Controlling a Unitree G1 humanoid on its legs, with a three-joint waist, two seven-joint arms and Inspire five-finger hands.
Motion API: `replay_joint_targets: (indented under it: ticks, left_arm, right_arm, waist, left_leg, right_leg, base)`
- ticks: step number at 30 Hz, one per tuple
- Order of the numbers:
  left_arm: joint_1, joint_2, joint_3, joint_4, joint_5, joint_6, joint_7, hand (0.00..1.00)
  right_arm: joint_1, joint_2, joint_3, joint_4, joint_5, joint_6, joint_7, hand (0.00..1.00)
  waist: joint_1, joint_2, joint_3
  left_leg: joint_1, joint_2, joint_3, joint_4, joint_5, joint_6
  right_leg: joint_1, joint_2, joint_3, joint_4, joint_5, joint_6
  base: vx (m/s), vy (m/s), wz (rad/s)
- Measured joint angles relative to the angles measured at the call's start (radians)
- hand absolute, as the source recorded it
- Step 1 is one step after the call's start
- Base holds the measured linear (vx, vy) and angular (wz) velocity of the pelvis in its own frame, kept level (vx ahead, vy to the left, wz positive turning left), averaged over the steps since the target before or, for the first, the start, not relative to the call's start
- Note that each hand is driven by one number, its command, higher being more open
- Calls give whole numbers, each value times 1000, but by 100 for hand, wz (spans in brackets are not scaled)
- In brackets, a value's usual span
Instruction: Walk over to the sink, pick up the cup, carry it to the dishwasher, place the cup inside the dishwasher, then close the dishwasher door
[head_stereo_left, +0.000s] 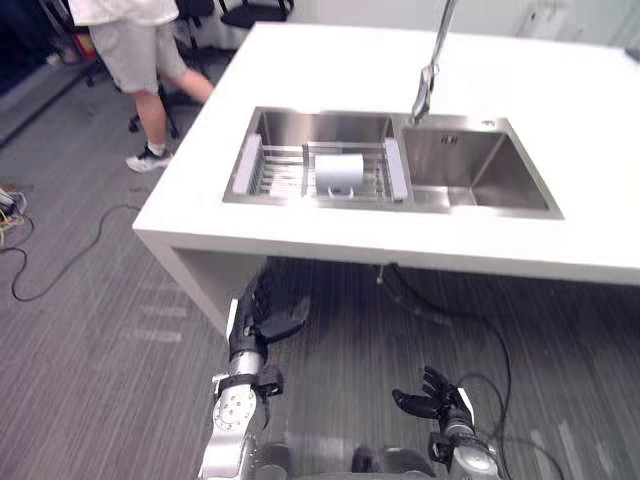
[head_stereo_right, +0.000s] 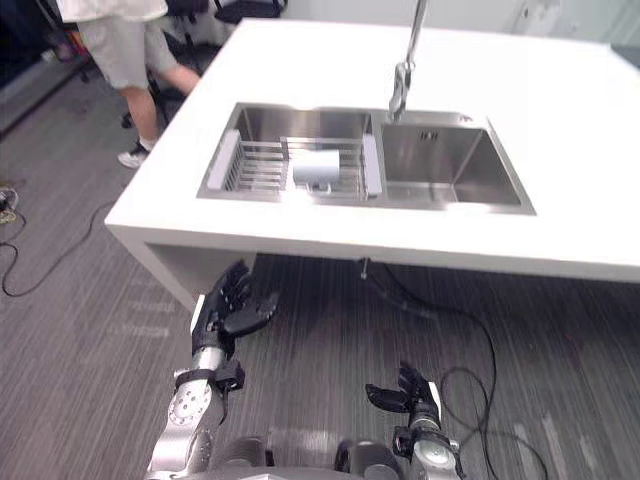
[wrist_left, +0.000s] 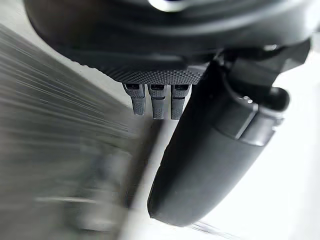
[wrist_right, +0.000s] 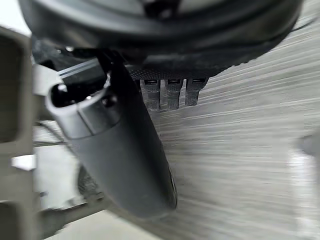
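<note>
Item 1, left hand (head_stereo_left: 258, 320): I see it raised just under the near edge of the counter (head_stereo_left: 560, 90), fingers loosely spread, thumb out, nothing in it.

Item 2, right hand (head_stereo_left: 432, 398): lower than the left, fingers likewise relaxed and apart, holding nothing; grey floor (wrist_right: 250, 150) shows past them.

Item 3, cup (head_stereo_left: 339, 171): white, lying on its side (I cannot make out which way the mouth faces) on a wire rack (head_stereo_left: 275, 172), ahead of and above the left hand, well apart from both hands.

Item 4, sink (head_stereo_left: 480, 175): steel, two basins; the rack sits in the one ahead of the left hand.

Item 5, tap (head_stereo_left: 426, 90): hangs over the divide between the basins, beyond the cup.

Item 6, person (head_stereo_left: 140, 50): standing far beyond the left hand, out to its outer side, near the counter's corner.
</note>
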Motion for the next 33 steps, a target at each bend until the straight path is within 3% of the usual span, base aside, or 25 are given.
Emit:
replay_joint_targets:
  ticks: [2,4,5,6,9,12,14,16,17,18,19,20,22,23,24,25,26,27,29,31,32,33]
  left_arm:
    - [-1,-3,2,-91,7,-32,18,90]
    - [-1,-4,3,-146,20,-63,32,90]
    - [2,-6,3,-181,21,-75,40,90]
    - [2,-5,3,-192,21,-85,46,90]
    - [2,4,13,-187,20,-86,72,90]
    - [23,35,-14,-187,20,-86,73,90]
    - [36,50,-49,-188,20,-85,68,90]
    - [40,88,-108,-193,36,-77,49,90]
    - [40,100,-115,-197,43,-72,44,90]
    - [41,114,-132,-211,61,-63,33,90]
    - [39,112,-137,-220,77,-63,22,90]
    - [38,109,-138,-228,78,-63,19,90]
    - [33,104,-129,-243,78,-64,11,90]
    - [31,104,-127,-243,78,-64,11,90]
    - [26,107,-124,-242,78,-64,10,90]
    - [16,98,-123,-210,84,-61,6,90]
    - [16,93,-123,-203,87,-55,4,90]
    - [16,74,-124,-188,97,-43,3,90]
    - [3,65,-125,-165,101,-39,-8,90]
    - [-10,59,-124,-165,118,-33,-17,90]
    - [-12,61,-123,-166,118,-33,-17,90]
    - [-12,61,-122,-166,118,-33,-17,90]
  right_arm:
    - [-4,0,-1,-2,0,-7,-3,90]
    - [0,-4,-1,7,0,-7,-7,90]
    - [3,-16,0,11,0,-7,-8,90]
    - [-9,-22,0,33,0,-7,-8,90]
    - [-40,-6,25,94,0,-10,0,90]
    - [-96,-3,35,162,-8,-10,7,90]
    - [-101,-2,40,162,-10,-10,12,90]
    - [-93,13,40,157,-19,-11,15,90]
    - [-89,17,40,158,-20,-11,15,90]
    - [-75,27,40,159,-21,-10,15,90]
    - [-63,34,40,156,-32,-10,20,90]
    - [-59,36,40,156,-41,-9,23,90]
    - [-54,43,41,156,-47,-6,34,90]
    - [-54,44,41,155,-47,-6,37,90]
    - [-50,45,42,155,-47,-6,39,90]
    - [-47,25,39,166,-47,-6,41,90]
    - [-45,18,39,170,-47,-6,40,90]
    - [-39,-5,39,173,-47,-6,41,90]
    - [-20,-16,37,173,-46,-6,41,90]
    - [-3,-17,17,171,-45,-6,41,90]
    - [28,-21,12,158,-42,-6,35,90]
    - [32,-25,11,157,-41,-6,33,90]
  waist:
    - [13,9,-5]
    - [19,9,-6]
    - [22,25,-16]
    - [29,39,-26]
    - [36,-27,-24]
    - [48,-34,-25]
    - [52,-31,-26]
    - [43,-55,-30]
    - [38,-61,-30]
    - [18,-68,-31]
    - [3,-73,-34]
    - [-3,-73,-34]
    - [-21,-70,-38]
    - [-22,-72,-45]
    - [-21,-91,-58]
    - [-23,-62,-68]
    - [-23,-52,-73]
    - [-23,-23,-87]
    - [-23,-13,-89]
    - [-27,-10,-81]
    - [-19,-18,-76]
    - [-16,-15,-78]
  left_leg:
    - [-54,5,29,-86,-7,10]
    - [-60,-36,35,-273,-8,22]
    - [-46,-72,29,-497,63,32]
    - [-28,-81,24,-578,144,64]
    - [0,-161,40,-611,138,96]
    - [10,-173,62,-582,85,105]
    - [35,-163,84,-585,46,96]
    - [103,-164,128,-607,14,107]
    - [121,-168,134,-610,6,109]
    - [154,-168,139,-611,-7,119]
    - [182,-161,143,-612,-22,113]
    - [192,-155,145,-612,-29,108]
    - [220,-122,153,-611,-47,76]
    - [223,-115,155,-610,-47,57]
    - [229,-118,156,-605,-56,38]
    - [236,-99,135,-604,-66,17]
    - [240,-92,131,-611,-62,11]
    - [269,-68,128,-650,-48,3]
    - [298,-46,125,-639,-24,-1]
    - [255,-1,106,-473,2,-8]
    - [183,28,80,-293,16,-8]
    - [166,28,75,-264,1,-1]
  right_leg:
    - [29,-15,13,-21,-9,17]
    - [58,-48,10,-21,-29,51]
    - [68,-61,7,-14,-55,86]
    - [68,-60,20,2,-80,117]
    - [95,-105,109,-65,-85,107]
    - [112,-122,154,-83,-74,121]
    - [78,-120,178,9,-79,130]
    - [-90,-152,195,385,-64,232]
    - [-126,-163,195,468,-43,251]
    - [-170,-178,191,576,-42,229]
    - [-207,-180,170,621,-67,189]
    - [-228,-180,155,627,-79,173]
    - [-302,-166,95,542,-119,109]
    - [-315,-159,85,494,-120,102]
    - [-317,-148,66,328,-47,76]
    - [-299,-126,54,287,-31,71]
    - [-291,-115,53,271,-30,70]
    - [-259,-82,44,237,-34,59]
    - [-205,-60,34,201,-44,42]
    - [-128,-35,19,137,-44,34]
    - [-64,-27,20,92,-45,26]
    - [-51,-27,24,80,-45,25]
  base:
    - [256,131,-10]
    - [303,229,12]
    - [291,256,10]
    - [294,256,8]
    - [251,182,23]
    - [183,124,-15]
    - [100,77,-51]
    - [132,63,-56]
    - [166,17,-27]
    - [203,-31,-16]
    - [214,-57,-13]
    - [238,-109,-12]
    - [252,-170,-12]
    - [278,-214,-8]
    - [331,-220,-1]
    - [340,-207,-1]
    - [331,-179,-11]
    - [241,-128,-14]
    - [309,-181,-5]
    - [261,-147,6]
    - [219,-59,-6]
    - [171,9,-13]
